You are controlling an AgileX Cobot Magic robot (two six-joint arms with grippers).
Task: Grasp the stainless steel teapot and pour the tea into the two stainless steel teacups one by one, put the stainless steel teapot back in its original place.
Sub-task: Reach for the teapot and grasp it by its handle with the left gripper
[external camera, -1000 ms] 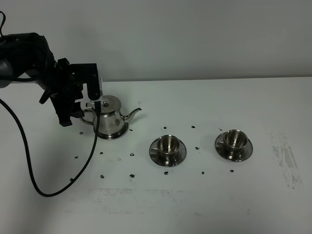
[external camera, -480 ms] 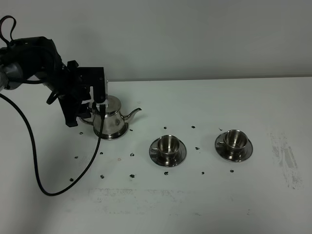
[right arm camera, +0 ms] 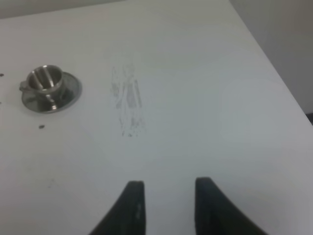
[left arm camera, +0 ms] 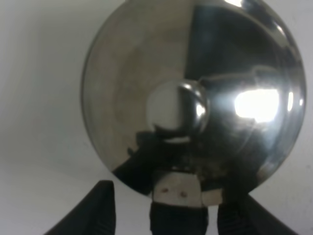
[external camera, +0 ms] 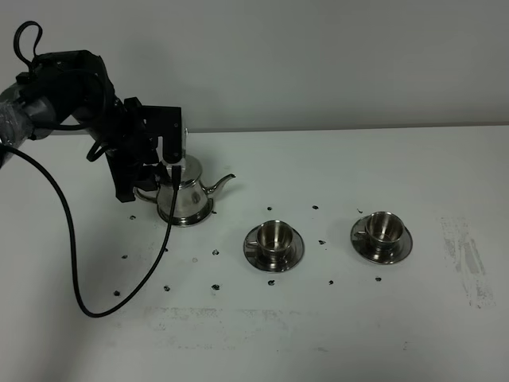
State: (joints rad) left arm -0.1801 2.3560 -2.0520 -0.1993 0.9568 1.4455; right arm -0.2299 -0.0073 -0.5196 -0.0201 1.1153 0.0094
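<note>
With the left gripper [left arm camera: 166, 205] spread astride the stainless steel teapot [external camera: 183, 195] handle, an off-centre pinch could tip it

white table [external camera: 358, 318], teapot [external camera: 187, 195], two saucered teacups [external camera: 273, 241], black specks [external camera: 215, 253]

You won't find any readable text, label, brand, number or sign in these views. The stainless steel teapot [external camera: 184, 195], both stainless steel teacups [external camera: 273, 237] [external camera: 382, 229] and the counter [external camera: 358, 318] carry only reflections, small dark specks and a faint grey scuff at about 3 o'clock.
</note>
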